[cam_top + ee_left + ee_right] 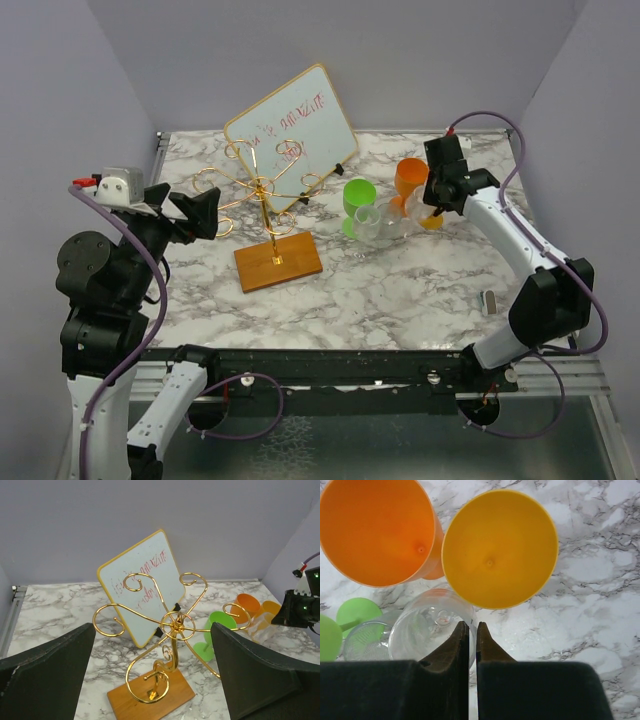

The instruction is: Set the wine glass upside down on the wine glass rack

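Several glasses sit clustered right of the wine glass rack [262,190], so this looks like the grasp step. Right gripper [469,630] is nearly closed, jaws apparently pinching the rim of the clear wine glass [420,630] beside the orange and yellow ones. Next: lift, invert, hang it on a curl. Left gripper [205,215] is spread wide, empty, facing the rack.

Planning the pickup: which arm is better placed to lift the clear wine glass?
Right. The right gripper sits at the rim of the clear wine glass, jaws pinching it. The left gripper hangs open beside the wine glass rack, far from that glass.
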Available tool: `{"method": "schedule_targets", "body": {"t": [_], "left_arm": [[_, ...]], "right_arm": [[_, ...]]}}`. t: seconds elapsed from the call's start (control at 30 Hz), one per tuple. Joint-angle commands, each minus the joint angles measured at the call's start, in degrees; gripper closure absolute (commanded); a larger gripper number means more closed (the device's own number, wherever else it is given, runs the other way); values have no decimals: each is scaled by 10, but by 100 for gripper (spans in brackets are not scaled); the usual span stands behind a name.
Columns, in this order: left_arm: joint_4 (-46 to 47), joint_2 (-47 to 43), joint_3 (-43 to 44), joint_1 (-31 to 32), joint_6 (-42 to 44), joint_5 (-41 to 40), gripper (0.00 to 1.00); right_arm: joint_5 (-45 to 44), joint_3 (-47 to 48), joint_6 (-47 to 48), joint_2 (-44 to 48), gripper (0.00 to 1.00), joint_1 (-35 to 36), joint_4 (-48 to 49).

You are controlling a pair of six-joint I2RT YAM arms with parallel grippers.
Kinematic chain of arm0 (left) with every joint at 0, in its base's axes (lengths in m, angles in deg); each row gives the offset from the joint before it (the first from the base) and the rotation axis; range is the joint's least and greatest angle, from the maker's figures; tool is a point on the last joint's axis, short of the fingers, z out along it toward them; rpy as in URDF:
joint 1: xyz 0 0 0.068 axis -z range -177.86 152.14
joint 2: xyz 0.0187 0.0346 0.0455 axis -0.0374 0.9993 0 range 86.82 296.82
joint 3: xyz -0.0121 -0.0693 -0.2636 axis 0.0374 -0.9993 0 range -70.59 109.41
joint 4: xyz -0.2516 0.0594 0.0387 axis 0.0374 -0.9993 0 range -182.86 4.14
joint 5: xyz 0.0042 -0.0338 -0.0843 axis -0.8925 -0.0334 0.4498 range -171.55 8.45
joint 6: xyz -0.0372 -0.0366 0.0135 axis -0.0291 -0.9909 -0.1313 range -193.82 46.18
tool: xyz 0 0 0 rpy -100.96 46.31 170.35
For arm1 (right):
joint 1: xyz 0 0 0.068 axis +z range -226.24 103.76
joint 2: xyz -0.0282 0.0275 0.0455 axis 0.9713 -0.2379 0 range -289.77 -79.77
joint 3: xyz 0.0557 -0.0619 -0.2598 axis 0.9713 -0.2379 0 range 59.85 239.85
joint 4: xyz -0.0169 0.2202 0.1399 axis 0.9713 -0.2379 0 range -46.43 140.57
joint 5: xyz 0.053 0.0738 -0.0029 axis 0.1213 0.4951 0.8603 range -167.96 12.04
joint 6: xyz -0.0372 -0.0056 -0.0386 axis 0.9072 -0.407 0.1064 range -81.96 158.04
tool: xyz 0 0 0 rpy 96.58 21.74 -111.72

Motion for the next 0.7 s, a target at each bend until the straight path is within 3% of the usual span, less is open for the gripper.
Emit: {"method": "schedule_targets", "body": {"t": [0.0,0.47,0.67], "left_arm": [[-2,-10,-2,6,18,52,1],[-5,8,19,7,-56,115,1],[-1,17,40,7,-127,164,1]], "right_arm": [[-8,12,-5,2,98,1,-41],[-27,-34,9,179,99,2,-138],[4,10,-11,274,99,2,-176]]}}
